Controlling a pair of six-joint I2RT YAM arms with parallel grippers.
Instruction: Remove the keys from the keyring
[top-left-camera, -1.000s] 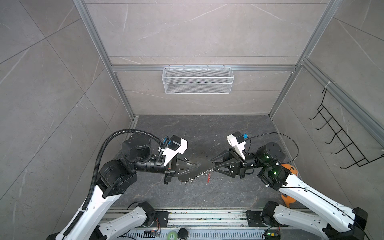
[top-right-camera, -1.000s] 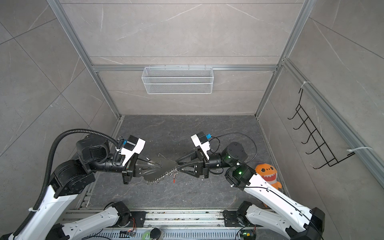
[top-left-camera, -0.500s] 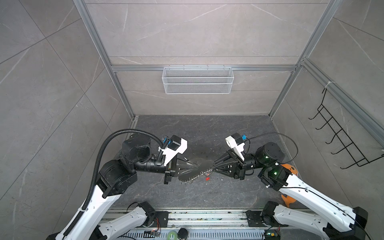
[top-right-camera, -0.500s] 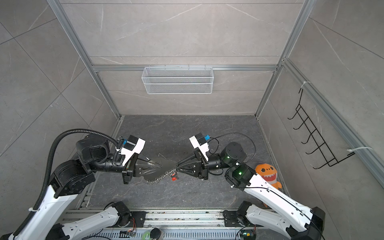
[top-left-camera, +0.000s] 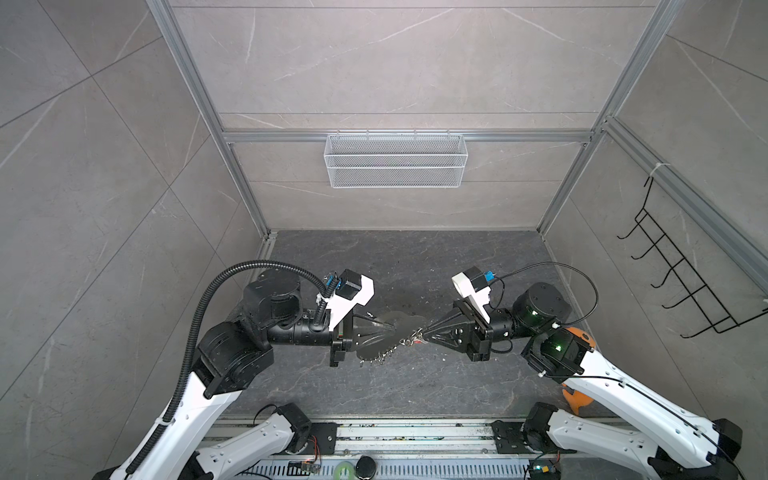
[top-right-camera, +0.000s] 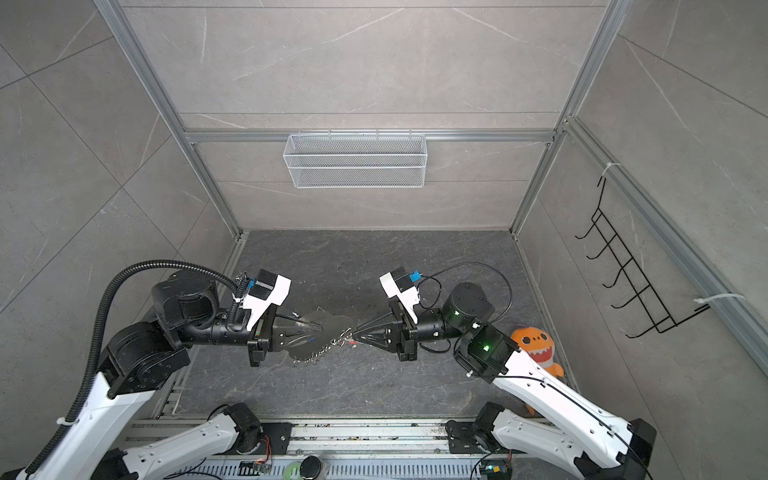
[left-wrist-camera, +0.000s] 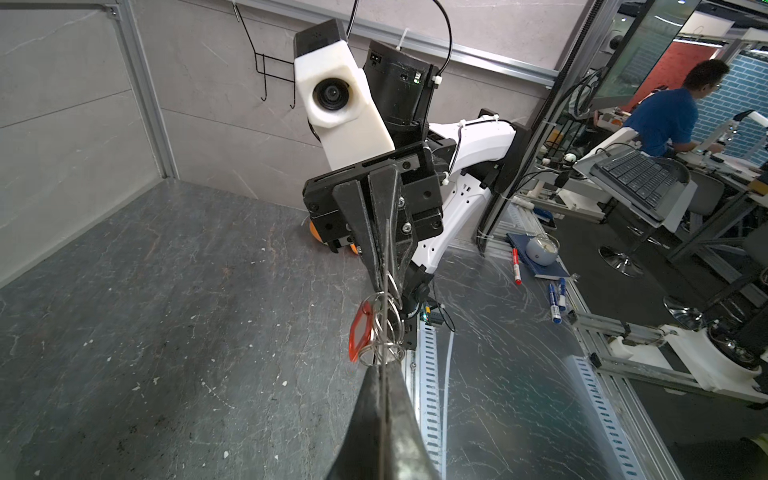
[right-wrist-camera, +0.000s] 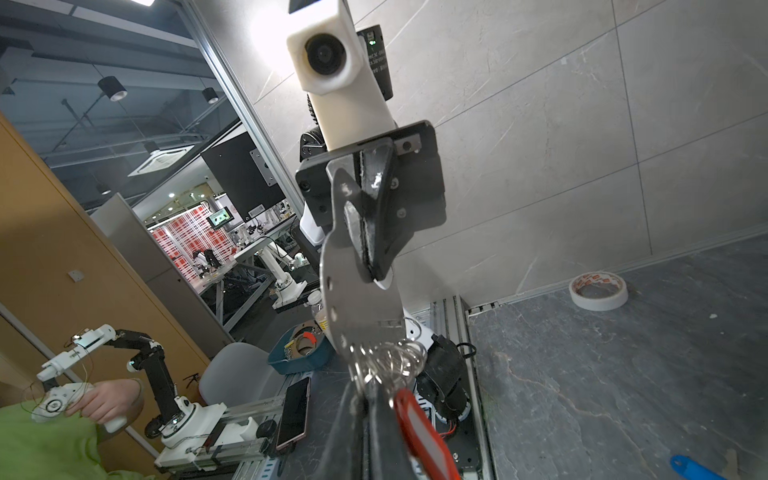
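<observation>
Left fingers clamped tight on the keyring's grey tag, right fingers pinched shut on its rings, whole thing strung btwn both arms above the desk. Red key dangles off the rings by the right tips; blue handle lies on the desk, apart.

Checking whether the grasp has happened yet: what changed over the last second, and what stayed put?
The right gripper, open around the end of the grey tag a second ago, shut on the keyring's rings, with the red key beside its fingers. The left gripper kept its hold on the tag, which did not move.
</observation>
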